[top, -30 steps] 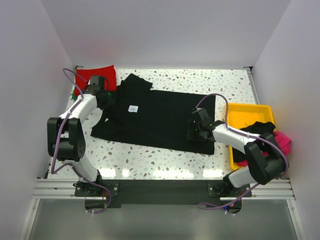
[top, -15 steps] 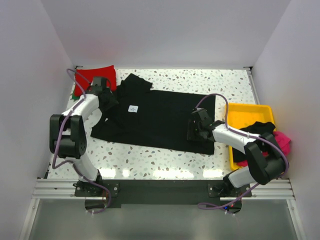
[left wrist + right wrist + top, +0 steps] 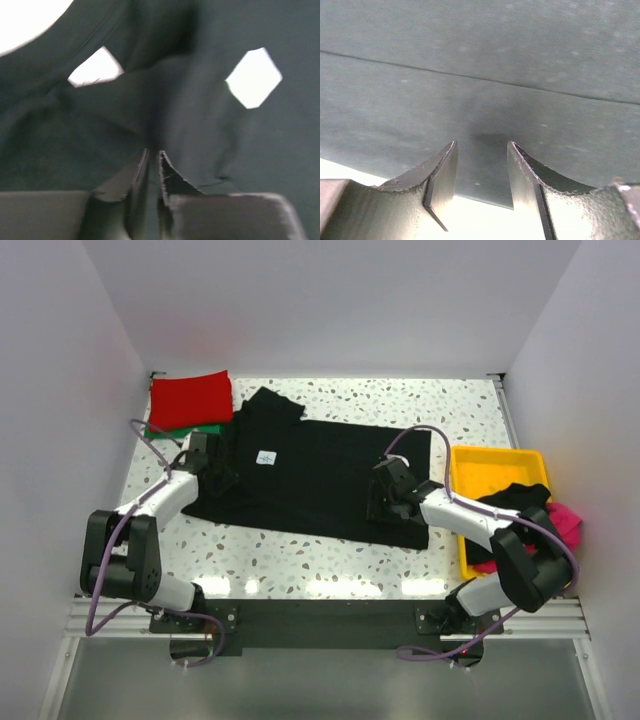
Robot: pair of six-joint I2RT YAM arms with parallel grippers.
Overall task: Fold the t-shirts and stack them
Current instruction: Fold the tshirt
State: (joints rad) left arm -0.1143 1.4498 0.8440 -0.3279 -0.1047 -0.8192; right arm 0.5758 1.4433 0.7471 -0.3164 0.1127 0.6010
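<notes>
Black t-shirt (image 3: 320, 480) beneath parted right fingers (image 3: 442, 172)

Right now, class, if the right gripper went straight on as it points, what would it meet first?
The black t-shirt, near its hem, just ahead of the right gripper, though depth is unclear.

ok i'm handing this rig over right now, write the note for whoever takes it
Hands: left hand has its fingers nearly together at the neck end of the spread black t-shirt, with cloth bunched at the tips. The view is blurred, so a grip is unconfirmed. The right hand is open at that shirt's hem edge, holding nothing.
Things: red t-shirt lies folded on the green t-shirt at the far left. A second black t-shirt and a pink t-shirt are heaped at the yellow tray.
Done: two shirts stacked.
Left: fold the spread shirt, stack it, then the tray's two.
</notes>
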